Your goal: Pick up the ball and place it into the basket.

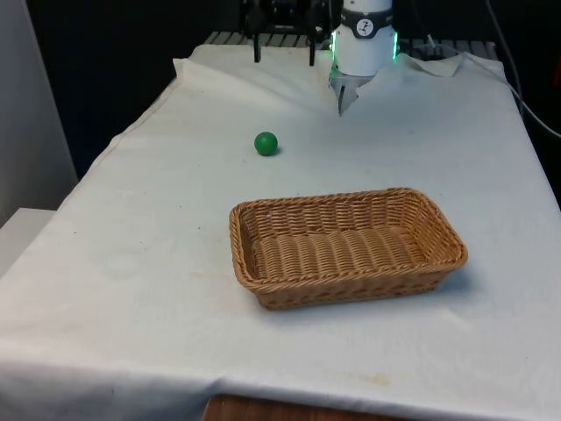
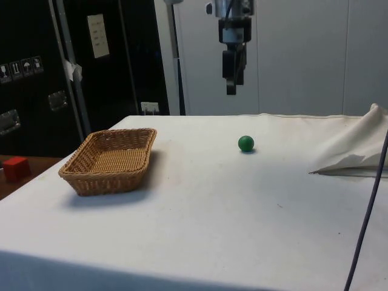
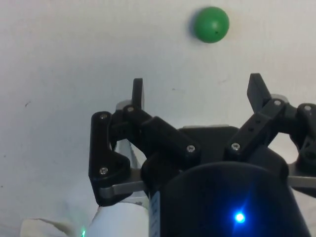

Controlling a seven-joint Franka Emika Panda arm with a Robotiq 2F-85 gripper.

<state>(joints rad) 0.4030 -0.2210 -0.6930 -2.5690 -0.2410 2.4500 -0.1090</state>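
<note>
A small green ball (image 1: 266, 143) lies on the white cloth, toward the far half of the table. The ball (image 2: 245, 143) sits well apart from the woven wicker basket (image 1: 351, 198), a shallow rectangle nearer the front edge with nothing inside. My black gripper (image 1: 283, 54) hangs high above the table's far end, up and behind the ball. From the side, the gripper (image 2: 231, 85) is well above the cloth and the basket (image 2: 109, 177) stands off to one side. At the wrist, the gripper (image 3: 197, 91) is open with nothing between its fingers, and the ball (image 3: 211, 24) lies beyond the tips.
The cloth bunches into a raised fold (image 2: 354, 151) at the far end near the robot's base (image 1: 361, 53). A black cable (image 2: 368, 206) hangs past the table's side. A red block (image 2: 16, 168) sits on a lower surface beyond the basket.
</note>
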